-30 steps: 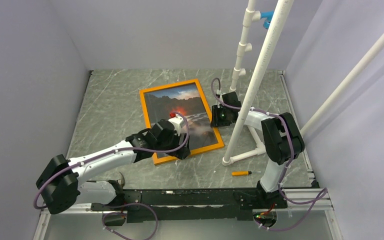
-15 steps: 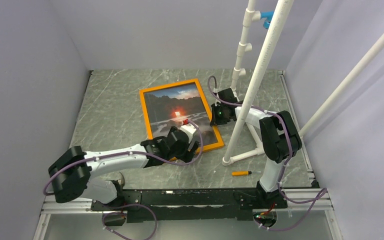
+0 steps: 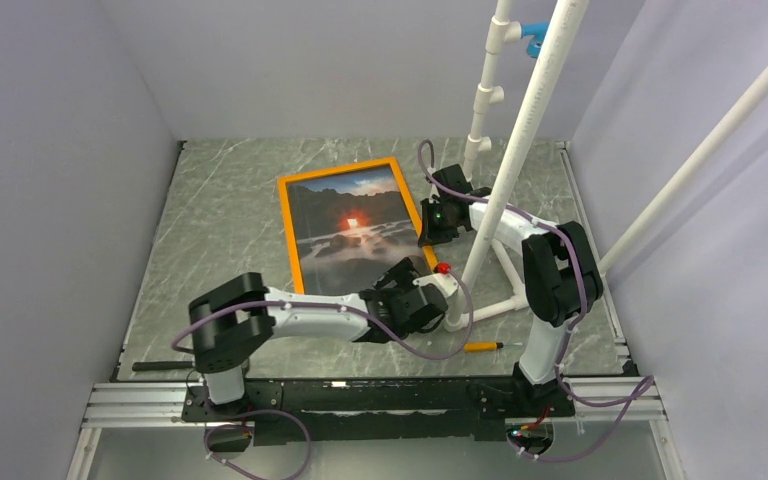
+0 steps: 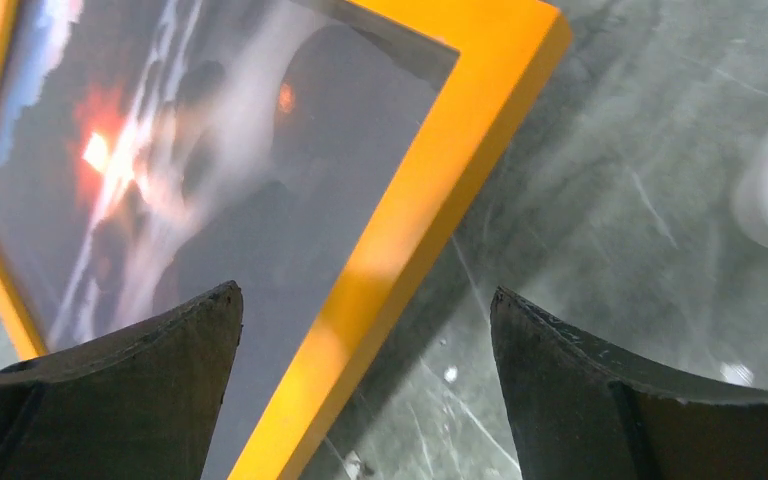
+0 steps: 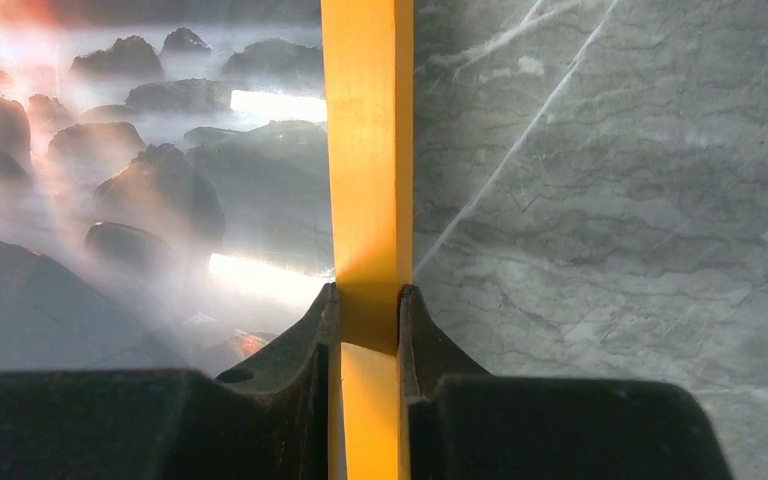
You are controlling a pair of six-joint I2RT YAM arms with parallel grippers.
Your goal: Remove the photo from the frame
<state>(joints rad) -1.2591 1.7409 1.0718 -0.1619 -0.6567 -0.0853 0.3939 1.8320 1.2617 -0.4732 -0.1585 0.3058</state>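
Observation:
The frame (image 3: 287, 222), thin and bright orange, lies flat on the grey marbled table with the photo (image 3: 352, 222) inside it, a dark landscape with a glowing red sun. My right gripper (image 3: 429, 232) is at the frame's right side. In the right wrist view it (image 5: 367, 298) is shut on the orange bar (image 5: 365, 150), with the photo (image 5: 140, 180) to its left. My left gripper (image 3: 426, 286) hovers at the frame's near right corner. Seen from the left wrist it (image 4: 363, 300) is open, its fingers standing either side of the orange edge (image 4: 430, 200) without touching it, the photo (image 4: 160, 180) beyond.
A white pipe stand (image 3: 520, 150) rises just right of the frame, and its foot (image 3: 490, 310) lies on the table beside my left gripper. A small orange-handled screwdriver (image 3: 480, 346) lies near the front edge. A thin black tool (image 3: 150, 366) rests at the front left.
My left arm swung right and nearer, from above the photo to the frame's near right corner, and its jaws widened. My right gripper closed onto the frame's right bar.

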